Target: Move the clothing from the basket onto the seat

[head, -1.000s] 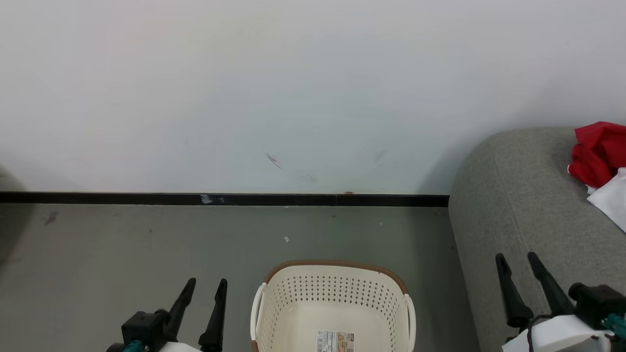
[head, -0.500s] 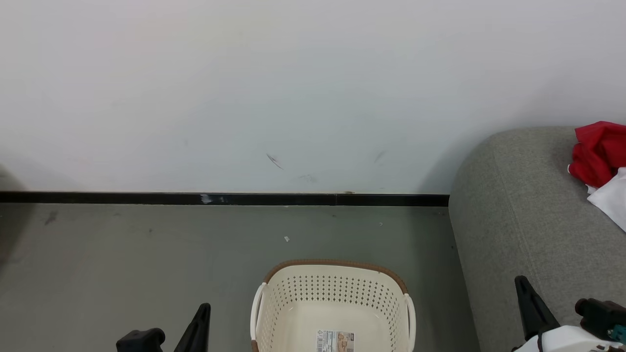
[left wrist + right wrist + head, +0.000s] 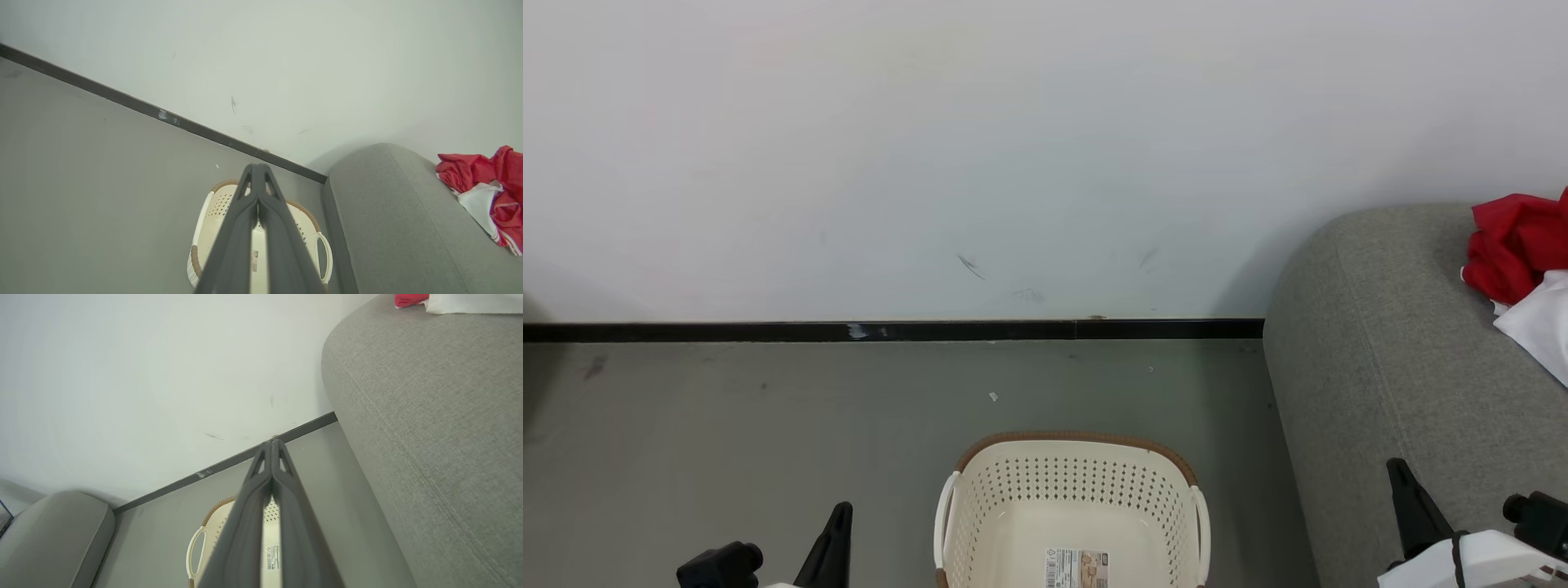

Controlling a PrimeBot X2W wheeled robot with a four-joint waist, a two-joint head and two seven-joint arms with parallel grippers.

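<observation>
Head view: the laundry basket [image 3: 1074,439] stands on the grey floor [image 3: 727,425], near and centre, just left of the grey sofa [image 3: 1372,351].
Basket interior: a label sticker [image 3: 1078,565] lies on the cream bottom; the walls are perforated and the rim is brown.
Clothing: the red and white clothing [image 3: 1515,249] lies crumpled on top of the sofa at the far right, well apart from the basket. The left wrist view shows striped trim along one edge.
Left gripper: the left gripper [image 3: 256,169] has its two dark fingers pressed together tip to tip with nothing between them. It hangs over the floor, left of the basket.
Right gripper: the right gripper [image 3: 271,446] has its fingers closed flat against each other and grips nothing. It hangs at the sofa's near end, right of the basket.
Far side: a white wall [image 3: 1013,147] meets the floor at a black skirting strip [image 3: 890,331].
Far left: the right wrist view shows a second grey cushion [image 3: 53,526] against the wall.
</observation>
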